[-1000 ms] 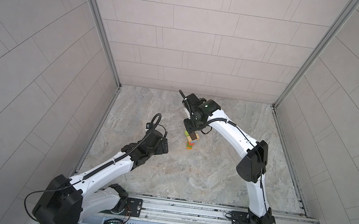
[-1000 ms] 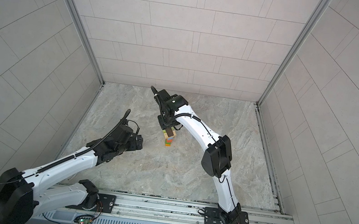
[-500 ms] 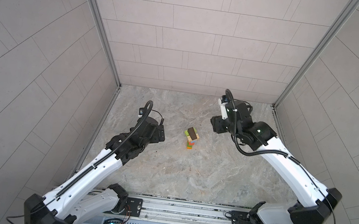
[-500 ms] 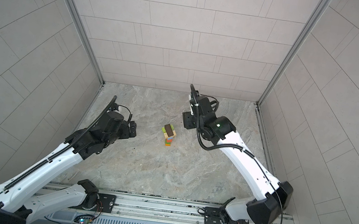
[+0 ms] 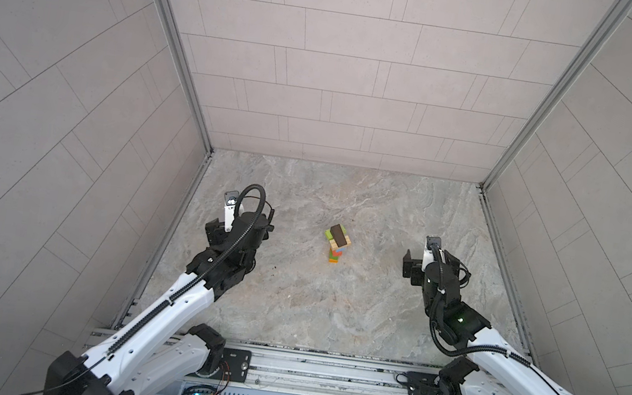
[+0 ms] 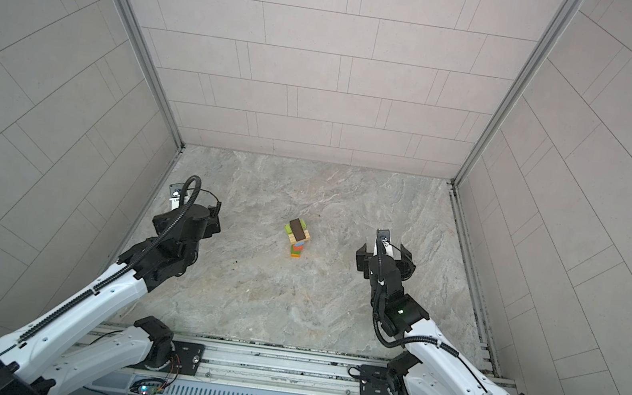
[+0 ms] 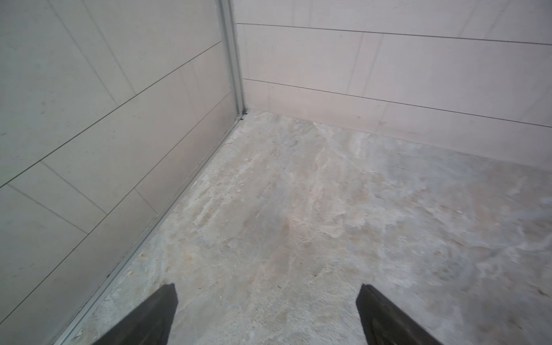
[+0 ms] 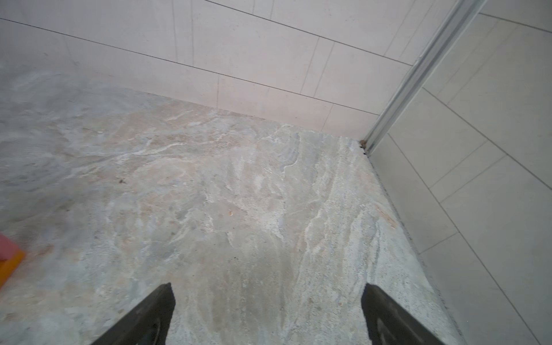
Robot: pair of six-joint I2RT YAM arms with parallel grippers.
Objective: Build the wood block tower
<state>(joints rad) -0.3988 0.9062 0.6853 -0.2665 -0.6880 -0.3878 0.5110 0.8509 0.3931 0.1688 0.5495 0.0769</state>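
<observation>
The tower (image 5: 337,242) (image 6: 296,238) stands by itself mid-floor in both top views. It is a narrow stack, orange at the base, with lime and tan pieces higher up and a dark brown block (image 5: 339,233) on top, set at an angle. My left gripper (image 5: 239,226) (image 7: 265,286) is open and empty, well to the tower's left. My right gripper (image 5: 433,262) (image 8: 267,285) is open and empty, well to its right. In the right wrist view only the orange base block (image 8: 9,264) and a pink block (image 8: 5,246) show, at the frame edge. No loose wood blocks are in view.
Tiled walls close the marbled floor on three sides, and the left wall (image 7: 89,119) is near my left gripper. A metal rail (image 5: 323,369) holding both arm bases runs along the front edge. Small dark specks (image 5: 273,278) lie on the floor.
My right gripper has let go at the tower top, opened wide and swung far right. My left arm has drawn back to the left. The tower stays standing with the dark brown block on top.
</observation>
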